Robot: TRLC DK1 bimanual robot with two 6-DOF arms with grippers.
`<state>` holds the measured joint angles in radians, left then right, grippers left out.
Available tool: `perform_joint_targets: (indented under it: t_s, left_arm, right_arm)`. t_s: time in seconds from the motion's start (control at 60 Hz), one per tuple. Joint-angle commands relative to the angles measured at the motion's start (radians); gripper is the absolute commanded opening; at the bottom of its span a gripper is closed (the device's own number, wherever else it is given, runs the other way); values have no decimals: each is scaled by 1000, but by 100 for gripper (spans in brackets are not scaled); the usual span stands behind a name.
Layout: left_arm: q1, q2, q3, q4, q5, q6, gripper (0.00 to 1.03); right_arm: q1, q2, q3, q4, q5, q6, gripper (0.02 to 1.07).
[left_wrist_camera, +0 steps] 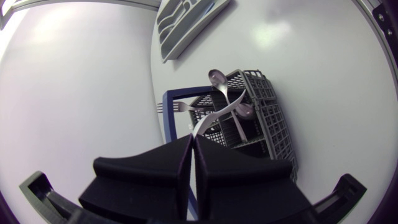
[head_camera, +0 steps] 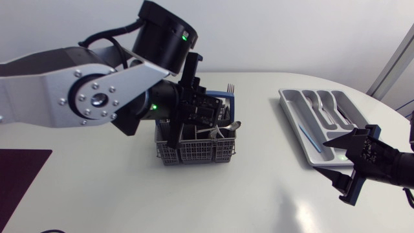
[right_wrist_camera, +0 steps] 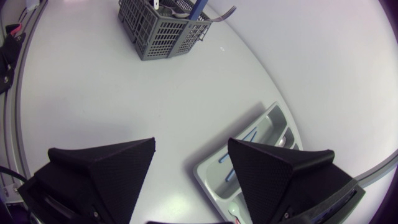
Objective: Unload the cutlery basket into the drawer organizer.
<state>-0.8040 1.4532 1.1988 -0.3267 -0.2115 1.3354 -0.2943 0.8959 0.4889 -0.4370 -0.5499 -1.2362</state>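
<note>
The grey mesh cutlery basket with a blue handle stands mid-table, and my left gripper hangs right over it. In the left wrist view that gripper is shut on the end of a knife, which slants out over the basket. A spoon and a fork stick up beside it. The grey drawer organizer lies at the right with some cutlery in it. My right gripper stands open just in front of the organizer, with nothing between its fingers.
Fork tines poke up behind the basket. A dark mat lies at the table's left front edge. The table's rounded edge runs close behind the organizer. Bare tabletop separates the basket from the organizer.
</note>
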Motion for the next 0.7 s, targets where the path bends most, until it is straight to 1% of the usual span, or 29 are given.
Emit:
perform_joint_targets:
  t_s: [0.0,0.083,0.2,0.25,0.283,0.317,0.367,0.383,0.433,0.45,0.517,0.567,0.633,0.683]
  left_arm:
    - [-11,-42,41,-29,-5,-10,4]
    - [-15,-59,50,-41,-5,-45,4]
    - [-26,-60,116,-98,-3,-159,4]
    - [-35,-47,168,-156,-3,-252,4]
    - [-40,-39,188,-172,-3,-294,4]
    - [-47,-14,226,-204,-3,-377,4]
    - [-61,10,255,-230,0,-458,4]
    - [-73,30,269,-242,1,-518,4]
    - [-87,55,285,-259,3,-575,4]
    - [-95,73,294,-273,3,-611,4]
    - [-115,108,311,-293,11,-690,4]
    - [-127,147,331,-322,49,-772,4]
    - [-139,190,370,-365,72,-854,4]
    - [-141,223,406,-402,104,-912,4]
  right_arm:
    - [21,-38,-23,-25,1,40,86]
    - [41,-74,-21,-37,1,72,86]
    - [76,-135,-21,-43,1,141,86]
    - [103,-176,-19,-45,2,184,86]
    - [116,-199,-19,-48,2,208,86]
    - [136,-221,-16,-51,2,238,86]
    - [173,-244,-13,-52,11,284,86]
    - [199,-258,-12,-51,21,311,86]
    - [247,-278,-12,-48,38,359,86]
    - [271,-284,-12,-45,53,379,86]
    - [339,-298,-13,-29,93,428,86]
    - [409,-310,-15,-9,143,475,86]
    - [491,-319,-16,17,206,526,86]
    - [552,-319,-16,46,257,564,86]
